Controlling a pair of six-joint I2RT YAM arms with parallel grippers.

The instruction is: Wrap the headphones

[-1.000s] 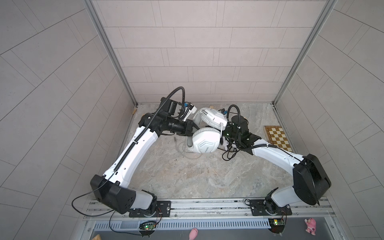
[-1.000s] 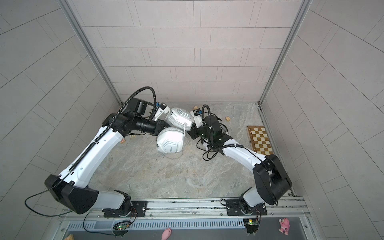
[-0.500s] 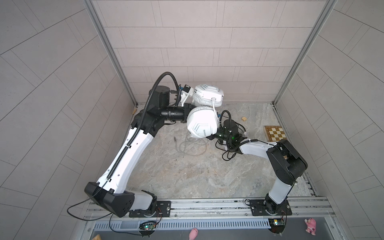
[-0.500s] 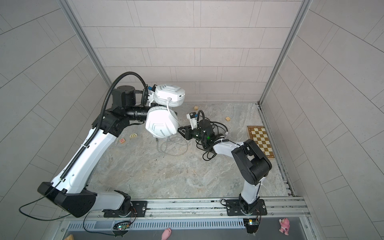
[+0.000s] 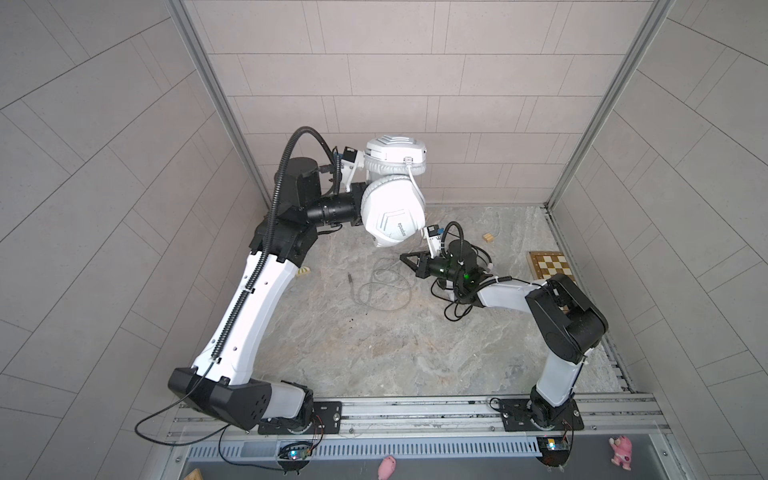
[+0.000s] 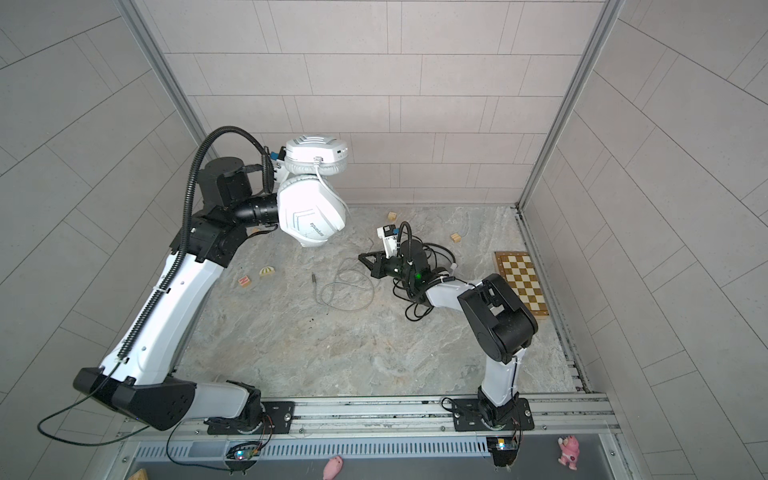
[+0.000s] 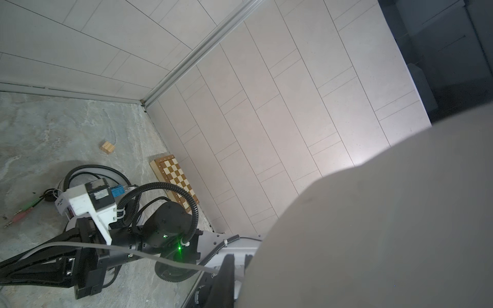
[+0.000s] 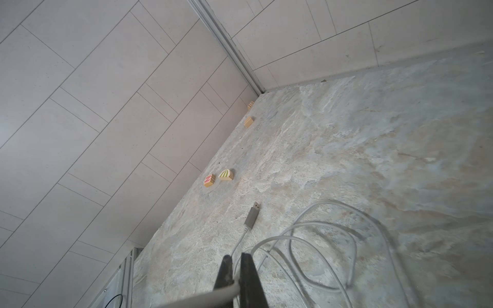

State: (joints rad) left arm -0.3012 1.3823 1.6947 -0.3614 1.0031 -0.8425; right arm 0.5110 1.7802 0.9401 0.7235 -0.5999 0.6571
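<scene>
White headset aloft, 2 cups stacked vertically, clamped by left gripper; right gripper pinches cable.

The marbled tabletop bears a looped grey cable centrally, a chessboard at three o'clock, and wooden blocks at nine.

The white headphones bear small print; none of it readable.

My left arm and right arm are white shells with black joints; ribbed black hose at ten o'clock, green lamp at three.
</scene>
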